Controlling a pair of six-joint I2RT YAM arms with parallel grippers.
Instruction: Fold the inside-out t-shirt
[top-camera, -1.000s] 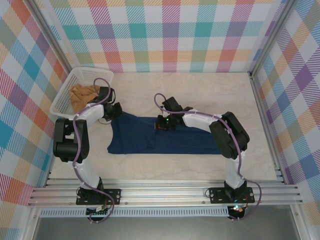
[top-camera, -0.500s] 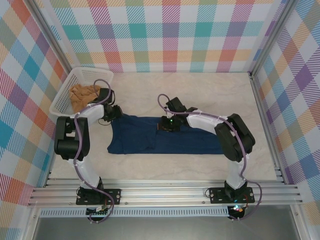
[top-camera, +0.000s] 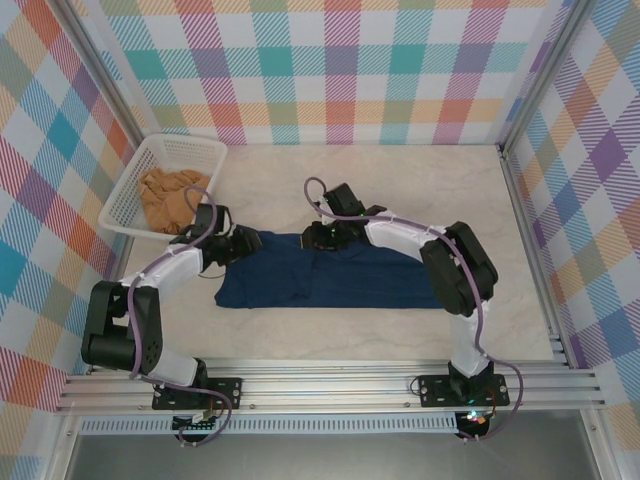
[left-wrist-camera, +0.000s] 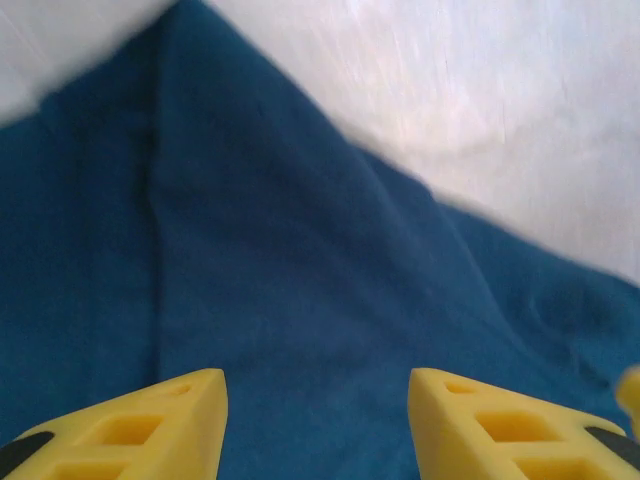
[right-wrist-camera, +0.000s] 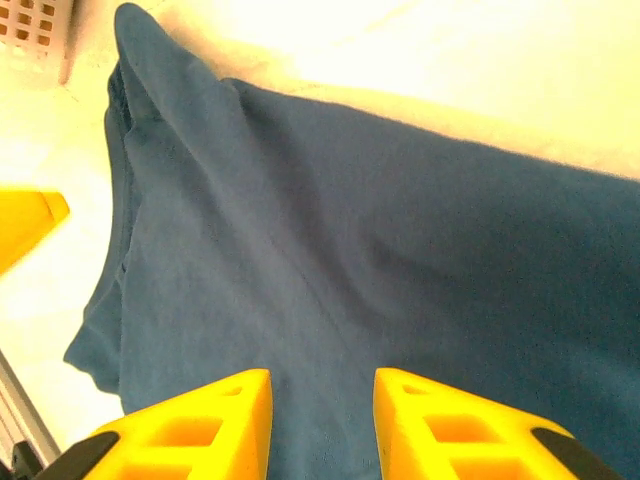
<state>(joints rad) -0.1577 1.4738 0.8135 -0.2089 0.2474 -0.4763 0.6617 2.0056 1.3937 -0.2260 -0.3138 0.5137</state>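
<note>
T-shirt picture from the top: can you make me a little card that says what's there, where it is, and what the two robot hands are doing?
shirt: dark navy t-shirt, lying flat in a long band on the table
left gripper: open, over the shirt's left end, holding nothing
right gripper: open, over the shirt's far edge, holding nothing
basket: white basket, far left of the table
in the basket: tan-orange cloth, crumpled

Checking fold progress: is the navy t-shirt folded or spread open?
Folded, at least partly: the t-shirt lies as a narrow flat band, no sleeves sticking out, a layer edge crossing it.
</note>
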